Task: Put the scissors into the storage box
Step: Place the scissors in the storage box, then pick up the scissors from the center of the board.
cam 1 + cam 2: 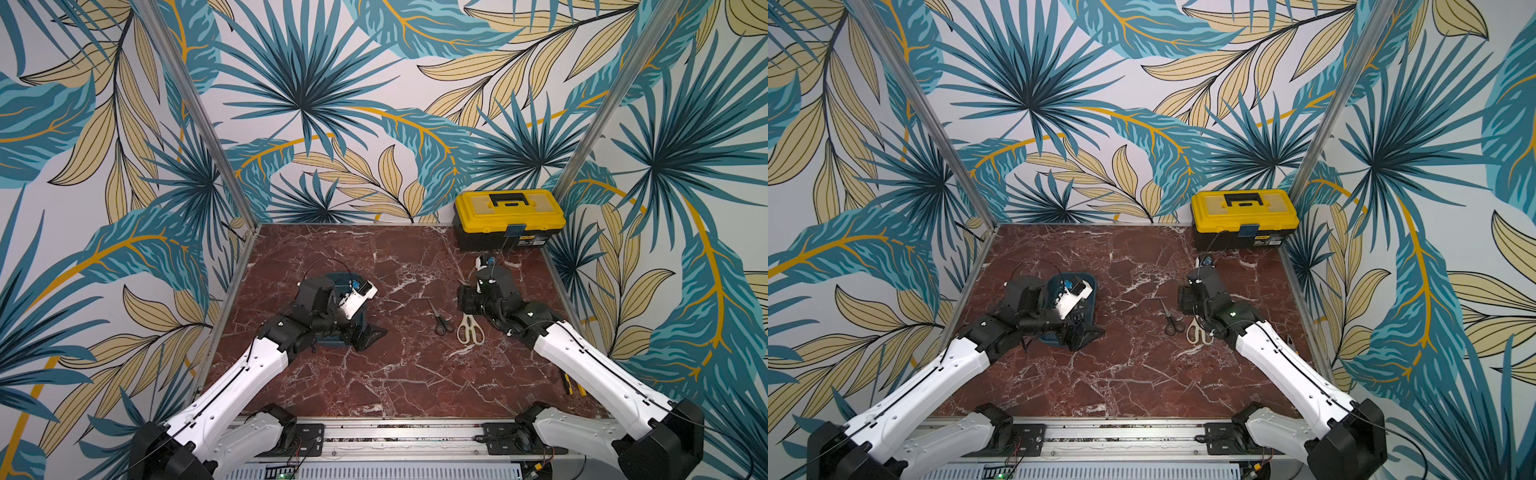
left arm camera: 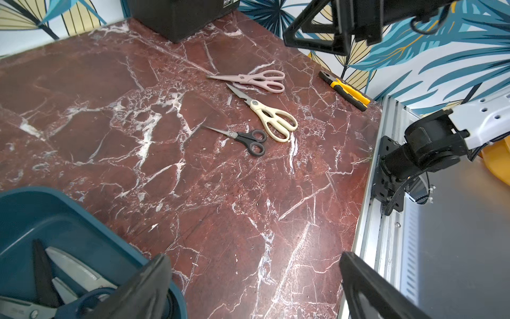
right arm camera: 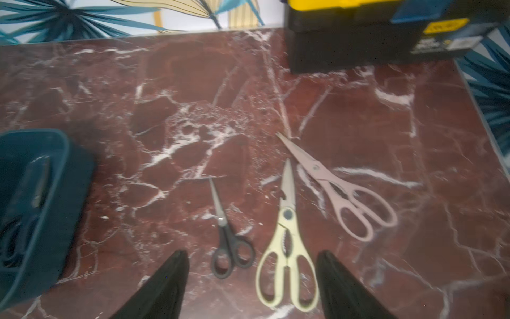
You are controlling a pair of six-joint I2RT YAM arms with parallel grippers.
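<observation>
Cream-handled scissors, well apart from teal storage box, look rigid, flat, slick-bladed: pinch across handle neck; right gripper gapes empty, left gripper likewise.

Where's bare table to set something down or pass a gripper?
Free: middle strip between storage box and small black scissors; front band along the rail; back, left of the toolbox. Crowded: right side: cream scissors, pink scissors beside them, pliers at the edge.

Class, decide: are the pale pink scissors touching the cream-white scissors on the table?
Apart. The right wrist view shows bare marble between the pale pink scissors and the cream-white scissors all along.
</observation>
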